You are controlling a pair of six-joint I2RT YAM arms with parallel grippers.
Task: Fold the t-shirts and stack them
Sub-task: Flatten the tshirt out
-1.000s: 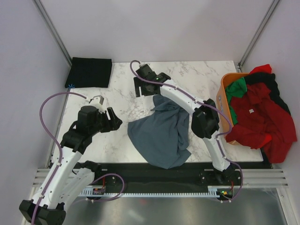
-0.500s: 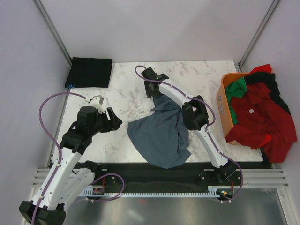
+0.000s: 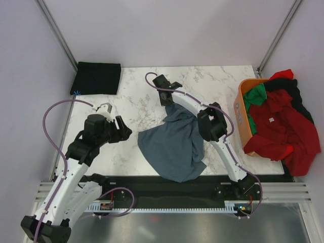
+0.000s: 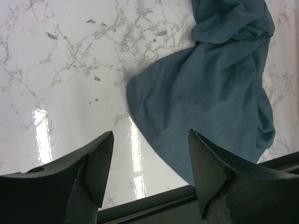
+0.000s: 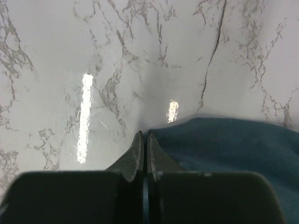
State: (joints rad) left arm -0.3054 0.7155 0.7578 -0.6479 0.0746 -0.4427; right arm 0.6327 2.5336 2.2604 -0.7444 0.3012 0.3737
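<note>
Blue shirt [image 3: 174,147]: slate-blue, unfolded, crumpled, flat on marble at ctr of frame, wide rounded hem toward lower edge, narrowing to a bunched top end pinched by right gripper [image 3: 166,99]. Black shirt [image 3: 96,77]: folded flat rectangle, upper left, lying alone. Red shirts [image 3: 278,126] w/ green shirt [image 3: 255,94]: loose heap spilling over orange bin [image 3: 240,101], far right.

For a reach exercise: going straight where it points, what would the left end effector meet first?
Probably the crumpled blue t-shirt; depth unclear.
</note>
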